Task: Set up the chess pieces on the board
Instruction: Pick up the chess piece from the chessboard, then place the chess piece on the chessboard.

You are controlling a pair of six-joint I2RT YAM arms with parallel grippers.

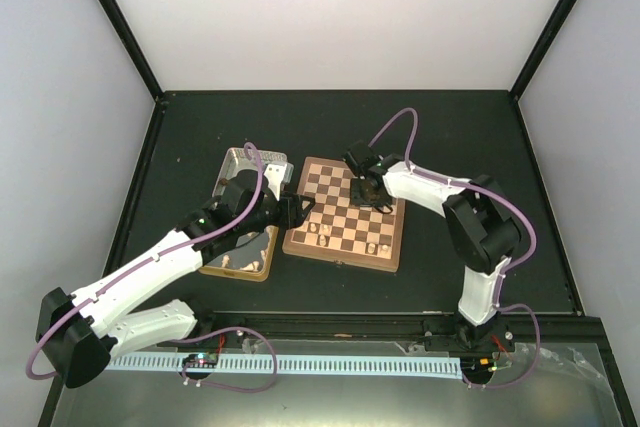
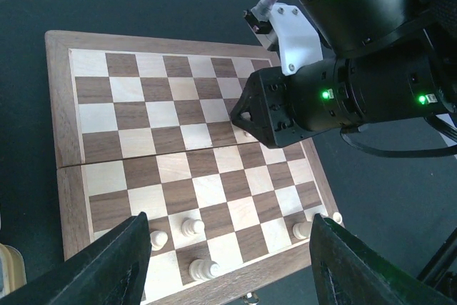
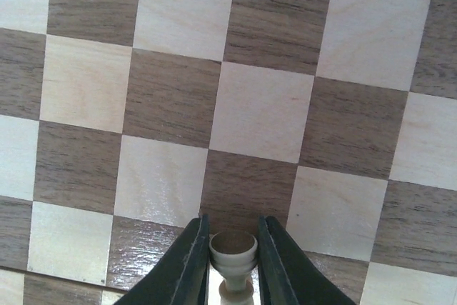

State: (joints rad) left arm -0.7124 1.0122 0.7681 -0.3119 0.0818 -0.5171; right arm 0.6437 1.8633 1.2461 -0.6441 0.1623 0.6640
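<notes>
The board (image 1: 340, 209) lies mid-table, its checkered squares filling the right wrist view (image 3: 257, 112). My right gripper (image 3: 231, 223) is shut on a pale cream chess piece (image 3: 233, 248), held base-outward just above a dark square; in the top view it hovers over the board's far part (image 1: 368, 192). My left gripper (image 2: 228, 255) stands open over the board's left edge with nothing between its fingers (image 2: 107, 269). Below it several cream pieces stand on the near rows: (image 2: 191, 227), (image 2: 203, 269), (image 2: 303, 230).
A gold-sided metal tin (image 1: 262, 269) with cream pieces (image 1: 235, 262) lies left of the board, partly under my left arm. The right arm's black wrist (image 2: 343, 91) hangs over the board's right half in the left wrist view. Dark table surface (image 1: 200, 137) surrounds everything.
</notes>
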